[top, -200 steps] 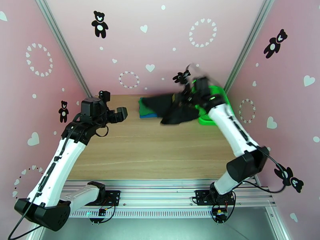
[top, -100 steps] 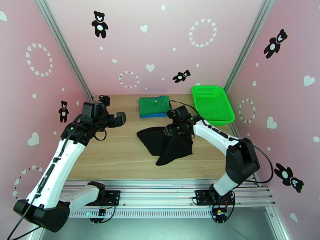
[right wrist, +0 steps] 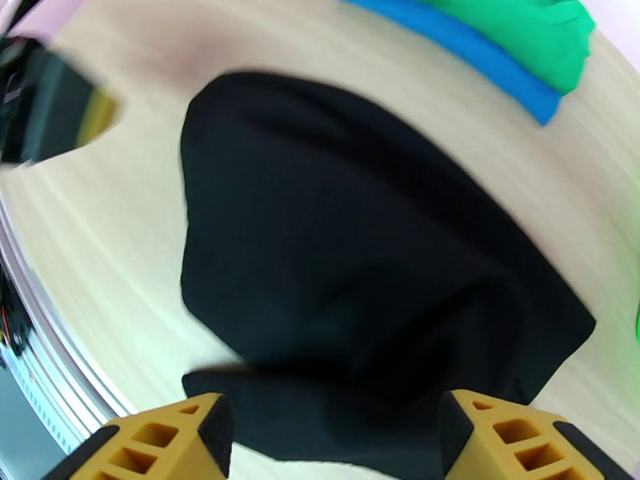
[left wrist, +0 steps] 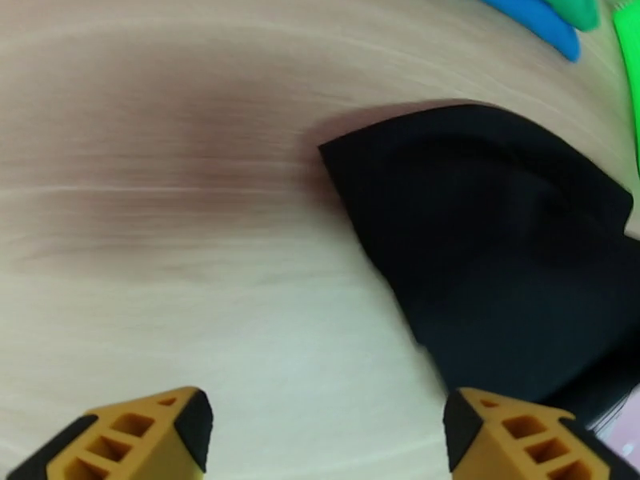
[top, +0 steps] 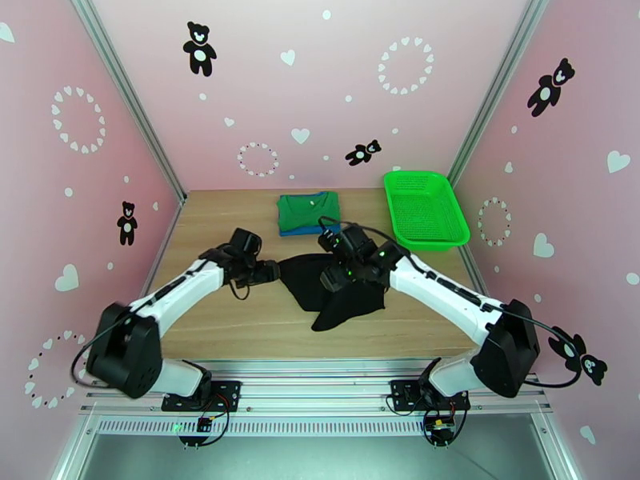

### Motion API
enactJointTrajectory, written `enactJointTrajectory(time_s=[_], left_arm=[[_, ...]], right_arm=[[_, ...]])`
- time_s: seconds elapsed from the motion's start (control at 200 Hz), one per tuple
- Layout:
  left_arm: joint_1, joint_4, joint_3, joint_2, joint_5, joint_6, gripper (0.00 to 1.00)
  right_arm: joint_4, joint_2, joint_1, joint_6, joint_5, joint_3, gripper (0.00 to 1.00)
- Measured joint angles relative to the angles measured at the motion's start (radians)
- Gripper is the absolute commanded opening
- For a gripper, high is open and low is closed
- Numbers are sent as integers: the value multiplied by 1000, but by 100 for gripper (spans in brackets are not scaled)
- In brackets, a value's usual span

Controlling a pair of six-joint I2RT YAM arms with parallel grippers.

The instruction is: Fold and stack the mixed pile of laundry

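Two garments stacked at tabletop (top: 240, 322) far edge: green garment (top: 308, 208) on blue T-shirt (right wrist: 496, 70). Black garment (top: 344, 294) crumpled mid-tabletop, folding not begun. Left gripper (left wrist: 324, 414) apart, empty, at its left corner; right gripper (right wrist: 336, 422) apart, empty, above it. Next: pinch corners, spread flat.

- Black garment (top: 308, 280): a second ago hung from the right end effector (top: 334, 275) at the far right; now lies crumpled mid-surface (top: 240, 318)
- Right end effector: jaws went from clamped to apart, now low over the garment
- Left end effector (top: 269, 272): came from far left to the garment's left edge
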Motion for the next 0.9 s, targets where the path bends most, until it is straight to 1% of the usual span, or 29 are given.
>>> enactJointTrajectory(time_s=[0.16,0.35,0.556,0.711,0.791,0.856,0.891,0.896], left_arm=[[-4,212,-35,89,28,-150,88],[-4,372,-41,195,64,-265,88],[-5,448,-41,229,77,-317,85],[-13,459,-16,259,86,-331,83],[-30,465,-3,269,88,-335,79],[-45,467,0,270,89,-340,71],[-51,466,0,270,89,-343,69],[-51,466,0,270,89,-345,67]], right_arm=[[-5,0,53,21,40,-19,72],[-8,-8,74,40,59,-31,72],[-13,-37,75,56,74,-56,72],[-16,-50,79,70,83,-79,72],[-18,-51,81,74,85,-92,72],[-19,-51,81,75,86,-100,72],[-20,-51,81,76,87,-102,72],[-20,-51,81,76,87,-102,72]])
